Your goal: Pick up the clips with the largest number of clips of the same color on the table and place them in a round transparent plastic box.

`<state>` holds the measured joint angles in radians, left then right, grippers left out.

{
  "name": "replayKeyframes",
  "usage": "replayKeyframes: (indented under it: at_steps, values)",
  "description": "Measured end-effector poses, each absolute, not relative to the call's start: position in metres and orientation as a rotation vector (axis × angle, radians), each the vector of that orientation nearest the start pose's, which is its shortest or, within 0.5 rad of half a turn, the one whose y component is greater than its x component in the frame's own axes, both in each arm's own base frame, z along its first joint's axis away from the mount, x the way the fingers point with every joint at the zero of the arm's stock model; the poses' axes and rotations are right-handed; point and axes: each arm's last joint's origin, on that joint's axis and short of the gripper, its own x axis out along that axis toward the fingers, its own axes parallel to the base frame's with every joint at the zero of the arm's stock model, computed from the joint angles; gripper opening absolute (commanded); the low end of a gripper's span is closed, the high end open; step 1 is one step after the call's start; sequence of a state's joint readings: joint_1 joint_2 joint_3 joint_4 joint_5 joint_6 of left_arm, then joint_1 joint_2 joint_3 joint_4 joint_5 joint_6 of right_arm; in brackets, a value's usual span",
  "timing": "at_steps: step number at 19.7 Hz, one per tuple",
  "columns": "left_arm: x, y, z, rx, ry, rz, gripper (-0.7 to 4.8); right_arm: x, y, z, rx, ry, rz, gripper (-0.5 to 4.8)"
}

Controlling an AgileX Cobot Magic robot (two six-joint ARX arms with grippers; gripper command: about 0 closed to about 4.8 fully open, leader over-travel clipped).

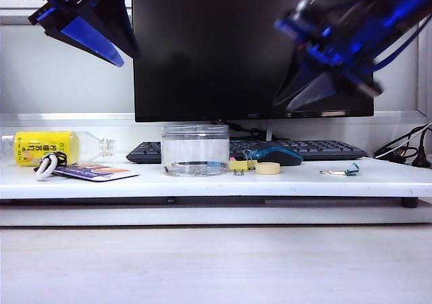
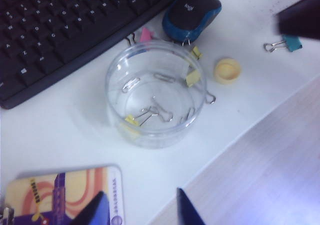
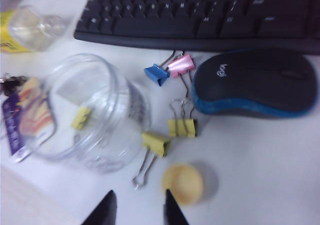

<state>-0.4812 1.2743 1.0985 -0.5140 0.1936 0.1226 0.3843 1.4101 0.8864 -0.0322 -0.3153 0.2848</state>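
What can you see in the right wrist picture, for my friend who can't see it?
The right gripper hangs with open, empty jaws above two yellow clips lying beside a clear round box. One yellow clip is already in the box. A mouse, keyboard, pink clip and blue clip lie nearby.

Jar [image 2: 156,92]: clear plastic, glossy, smooth wall catching highlights. Clips [image 3: 182,127]: pale-yellow painted bodies, matt; bare silver wire handles, shiny metal. Mouse [image 3: 250,82]: matt black top, glossy blue plastic band. Keyboard [image 2: 65,30]: black plastic, dull keys. Bottle cap [image 3: 183,184]: pale yellow, plastic, matt. Table [image 2: 60,135]: white, smooth, faint sheen; its front strip shows pale wood grain. Monitor [image 1: 250,47]: glossy black screen. Card [image 2: 65,195]: printed, glossy.
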Motion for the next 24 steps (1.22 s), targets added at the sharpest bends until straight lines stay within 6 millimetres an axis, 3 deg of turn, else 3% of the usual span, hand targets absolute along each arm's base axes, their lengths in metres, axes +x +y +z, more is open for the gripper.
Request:
replayKeyframes:
  at_steps: [9, 14, 24]
  values:
    - [0.237, -0.13, 0.313, 0.207, 0.624, -0.69, 1.87, 0.305, 0.167, 0.222, 0.189, 0.699, 0.672, 1.27]
    - [0.237, -0.13, 0.313, 0.207, 0.625, -0.69, 1.87, 0.316, 0.167, 0.21, 0.12, 0.699, 0.531, 1.27]
    - [0.237, -0.132, 0.311, 0.188, 0.632, -0.755, 1.87, 0.318, 0.168, 0.213, 0.092, 0.66, 0.525, 1.49]
